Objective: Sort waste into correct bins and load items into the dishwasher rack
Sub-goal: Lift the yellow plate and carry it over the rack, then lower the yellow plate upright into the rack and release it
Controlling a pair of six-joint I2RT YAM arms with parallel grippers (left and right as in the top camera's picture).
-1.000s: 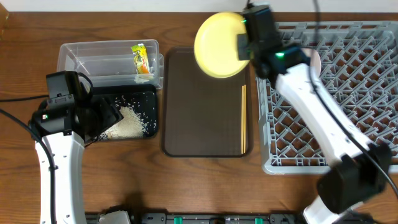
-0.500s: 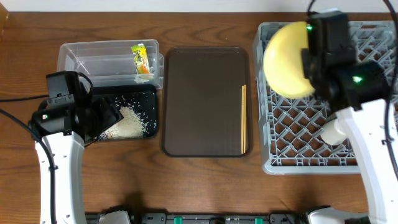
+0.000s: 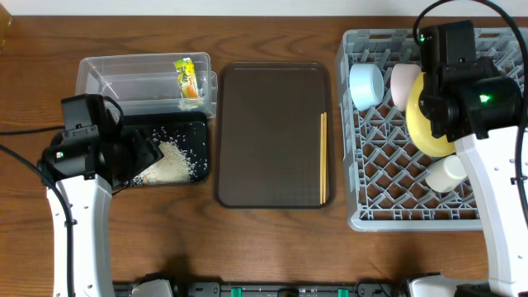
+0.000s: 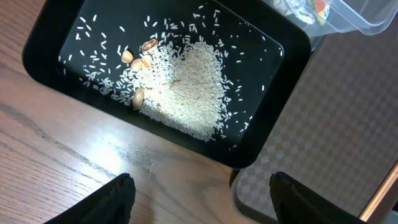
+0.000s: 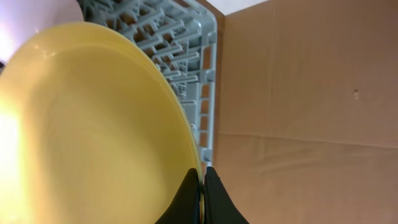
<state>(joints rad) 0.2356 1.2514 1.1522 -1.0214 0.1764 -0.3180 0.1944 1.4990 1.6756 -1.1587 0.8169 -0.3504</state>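
From overhead, the yellow plate (image 3: 427,132) stands on edge over the dishwasher rack (image 3: 396,206), just beside the pinkish bowl (image 3: 403,82). The blue bowl (image 3: 365,85) and white cup (image 3: 445,173) sit in the rack too, and the chopsticks (image 3: 322,157) lie on the brown tray (image 3: 272,132). At the left wrist, our left pincer (image 4: 208,199) hangs open and empty by the black tray (image 4: 37,55) of rice (image 4: 186,93). At the right wrist, our right pincer (image 5: 202,186) is clamped on the plate's rim. We judge the plate is being racked: next, settle it between dividers, then release.
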